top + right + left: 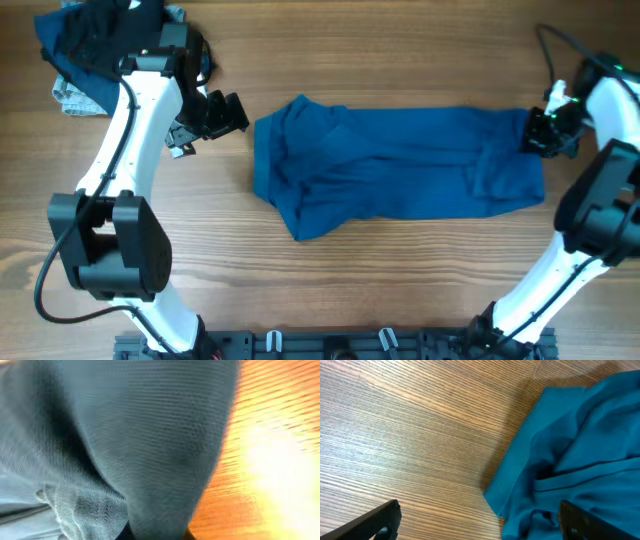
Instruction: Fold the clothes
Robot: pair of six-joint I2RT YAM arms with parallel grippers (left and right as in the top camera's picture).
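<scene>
The blue shirt (400,165) lies rumpled across the middle of the worktop (400,290). The right pincer (537,130) sits at the shirt's right edge, pinched tight on a fold of the cloth. In its wrist view the fabric crowds the lens, the fingers are all but hidden at the bottom border, and the bare wood to one side is washed out by glare. The left pincer (232,112) stands wide apart and holds nothing, just beside the shirt's left edge, its fingers (375,520) cut off at the lower corners of its wrist view. A heap of dark clothes (85,50) sits at the far left corner, partly covered by the left arm (130,150) and clipped by the frame
</scene>
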